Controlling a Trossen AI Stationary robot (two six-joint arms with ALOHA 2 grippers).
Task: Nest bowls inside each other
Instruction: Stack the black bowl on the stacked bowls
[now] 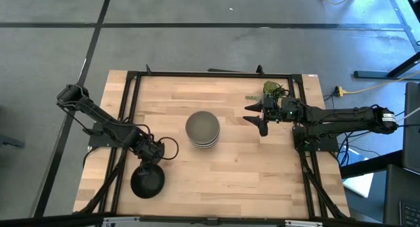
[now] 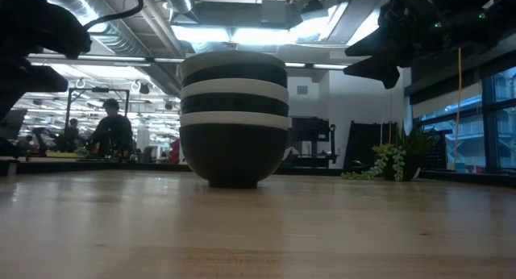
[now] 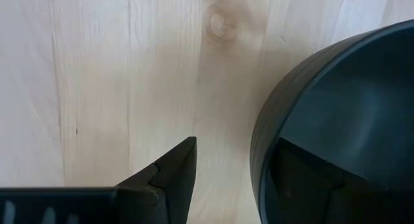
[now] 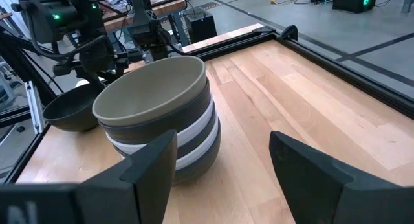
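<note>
- Stack of nested bowls (image 1: 202, 129) sits near table centre, upright; grey-green bowl (image 4: 152, 92) on top, alternating black and white bands below it, as the low view (image 2: 234, 118) shows.
- Exact count of bowls in the stack can't be read; dark base bowl rests on the wood.
- One loose black bowl (image 1: 147, 181) stands apart from the stack, near the front-left of the table, upright, opening up.
- Left gripper (image 1: 155, 155) is right at that black bowl's rim; left wrist view shows one finger (image 3: 169, 179) outside the wall over bare wood, the other finger (image 3: 304, 179) inside the bowl (image 3: 336, 120).
- Left jaws straddle the bowl wall; whether they are pinching it or loose, cannot tell.
- Right gripper (image 1: 260, 117) hovers to the right of the stack, clear of it, pointing toward it; jaws spread wide, holding nothing, both fingers (image 4: 145, 166) visible with a broad gap.
- Green plant sprig (image 1: 272, 90) lies near the table's back-right edge, just behind the right gripper; seen in low view too (image 2: 391, 162).
- Wooden table (image 1: 230, 181) has a black frame (image 1: 210, 74) around it.
- Person (image 2: 110, 134) sits in the room far behind the table, low view only.
</note>
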